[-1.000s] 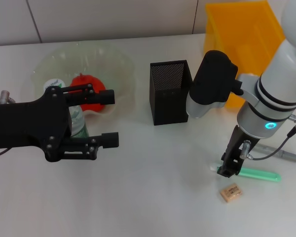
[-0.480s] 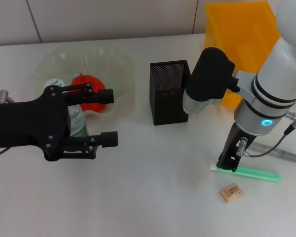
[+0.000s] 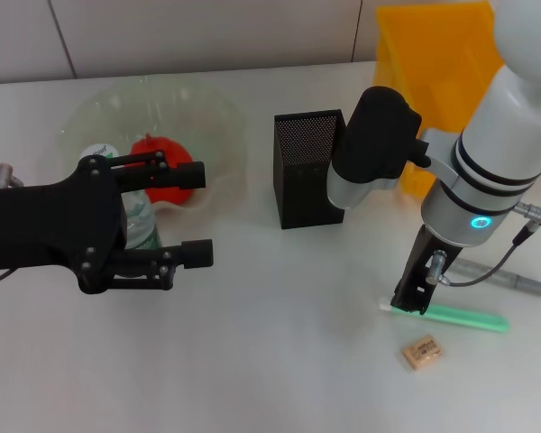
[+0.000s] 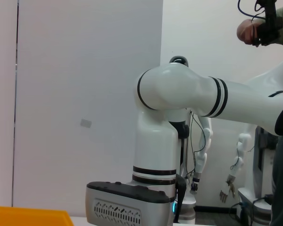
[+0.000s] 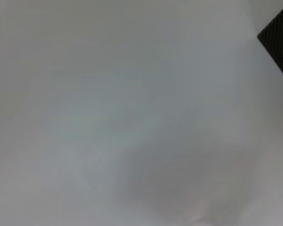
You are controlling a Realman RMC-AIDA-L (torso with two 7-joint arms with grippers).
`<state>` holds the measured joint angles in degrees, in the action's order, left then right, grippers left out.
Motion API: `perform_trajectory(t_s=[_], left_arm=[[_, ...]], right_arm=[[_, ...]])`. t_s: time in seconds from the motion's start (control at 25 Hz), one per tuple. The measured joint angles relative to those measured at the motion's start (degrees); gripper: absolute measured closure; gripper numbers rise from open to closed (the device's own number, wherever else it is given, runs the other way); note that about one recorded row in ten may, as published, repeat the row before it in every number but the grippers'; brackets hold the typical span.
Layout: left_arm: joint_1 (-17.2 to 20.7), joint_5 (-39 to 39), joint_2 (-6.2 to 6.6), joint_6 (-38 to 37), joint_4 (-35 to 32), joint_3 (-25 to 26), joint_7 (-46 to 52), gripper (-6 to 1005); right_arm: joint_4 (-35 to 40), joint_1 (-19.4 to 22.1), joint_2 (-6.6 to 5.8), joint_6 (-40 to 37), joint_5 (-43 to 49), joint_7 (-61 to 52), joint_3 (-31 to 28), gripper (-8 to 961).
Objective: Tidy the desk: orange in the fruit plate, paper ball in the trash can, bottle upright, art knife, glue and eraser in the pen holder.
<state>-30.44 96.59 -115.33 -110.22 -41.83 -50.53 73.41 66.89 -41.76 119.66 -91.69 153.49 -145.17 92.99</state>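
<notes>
The orange (image 3: 156,152) lies in the pale-green fruit plate (image 3: 212,113) at the back left. Just in front of the plate stands the bottle (image 3: 137,224), mostly hidden behind my left arm. My left gripper (image 3: 201,215) is open above the desk (image 3: 279,361), its fingers pointing right with nothing between them. The black mesh pen holder (image 3: 308,167) stands mid-desk, and its corner (image 5: 279,40) shows in the right wrist view. My right gripper (image 3: 408,299) points down at the white end of the green art knife (image 3: 464,317), which lies flat. The eraser (image 3: 421,351) lies just in front. The paper ball is out of view.
The yellow trash can (image 3: 442,63) stands at the back right, behind my right arm; its edge (image 4: 28,214) shows in the left wrist view. A grey stick (image 3: 512,279) lies right of the art knife, with my right arm's cable looping over it.
My right gripper has crept left and back along the art knife toward its white end, and the right arm's elbow has swung slightly left. The knife has shifted slightly left, and the left arm has stayed nearly put.
</notes>
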Motion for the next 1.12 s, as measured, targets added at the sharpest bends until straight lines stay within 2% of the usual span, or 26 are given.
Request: perform_trajectory(t_s=[0.48, 0.68, 1.12], left_arm=[[0.13, 0.00, 0.02, 0.00, 0.00, 0.19, -0.03, 212], [0.12, 0.00, 0.02, 0.00, 0.00, 0.23, -0.03, 212], [0.12, 0.00, -0.02, 0.00, 0.00, 0.27, -0.32, 212]], right_arm=[[0.51, -0.31, -0.14, -0.37, 0.02, 0.00, 0.00, 816], [0.61, -0.21, -0.09, -0.56, 0.00, 0.17, 0.00, 736], [0.79, 0.03, -0.04, -1.11, -0.12, 0.33, 0.02, 741]])
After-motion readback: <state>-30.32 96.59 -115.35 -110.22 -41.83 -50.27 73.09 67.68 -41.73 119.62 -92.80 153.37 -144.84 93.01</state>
